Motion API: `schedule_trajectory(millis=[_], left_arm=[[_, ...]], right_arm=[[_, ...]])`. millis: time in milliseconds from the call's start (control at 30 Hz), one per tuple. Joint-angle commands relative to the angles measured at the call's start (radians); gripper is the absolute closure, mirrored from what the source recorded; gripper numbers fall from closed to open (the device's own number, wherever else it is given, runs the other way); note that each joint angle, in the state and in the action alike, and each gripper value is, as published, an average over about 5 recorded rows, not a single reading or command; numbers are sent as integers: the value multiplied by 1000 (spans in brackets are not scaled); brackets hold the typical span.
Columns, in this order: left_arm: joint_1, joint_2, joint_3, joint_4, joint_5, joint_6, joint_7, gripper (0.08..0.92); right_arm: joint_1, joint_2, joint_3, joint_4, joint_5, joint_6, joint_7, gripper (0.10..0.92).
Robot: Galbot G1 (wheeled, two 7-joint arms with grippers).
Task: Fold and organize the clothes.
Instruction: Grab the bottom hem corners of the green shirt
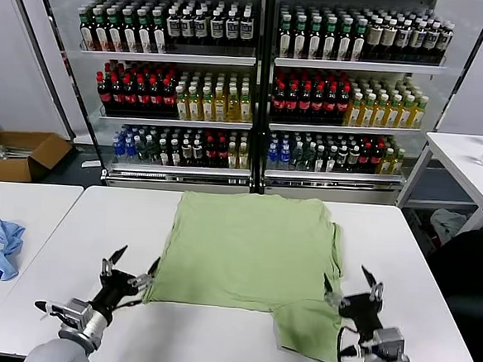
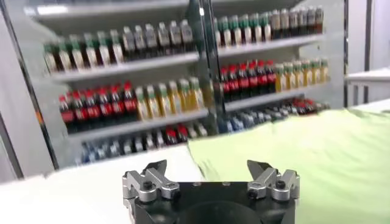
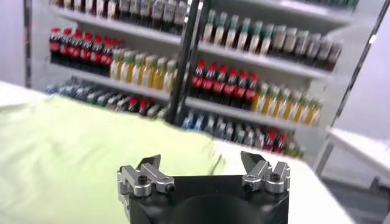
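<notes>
Green shirt [image 1: 249,252] is lying flat on our surface [image 1: 213,345]; we are holding left end effector [image 1: 132,274] and right end effector [image 1: 349,289] spread at its near corners.

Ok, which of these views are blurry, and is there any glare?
Head view: sharp throughout, green shirt evenly lit on the white table. Left wrist view: shelf bottles smeared. Right wrist view: shirt and bottles soft. No strong glare in any view.

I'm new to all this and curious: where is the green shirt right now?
In the head view the green shirt lies spread flat on the white table, in front of the drinks shelves, between the left gripper and the right gripper.
</notes>
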Motion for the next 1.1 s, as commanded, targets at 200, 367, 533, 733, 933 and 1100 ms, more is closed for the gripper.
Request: schedule_trajectory(millis=[200, 367, 533, 733, 933, 1100], left_arm=[[48, 17, 23, -16, -138, 265, -85, 177], [42, 19, 3, 1, -180, 245, -84, 177], [23, 19, -4, 12, -202, 229, -80, 177], [6, 10, -9, 27, -195, 199, -78, 177], [15, 8, 14, 29, -132, 198, -58, 202], [19, -1, 36, 38, -83, 194, -47, 328]], right_arm=[[-119, 9, -1, 25, 40, -23, 15, 203], [-113, 19, -12, 0, 42, -20, 15, 203], [-87, 24, -31, -29, 50, -17, 20, 203], [-70, 23, -40, -39, 81, -22, 35, 207], [-61, 23, -54, -48, 134, -35, 49, 336], [-56, 25, -60, -56, 136, -34, 49, 483]])
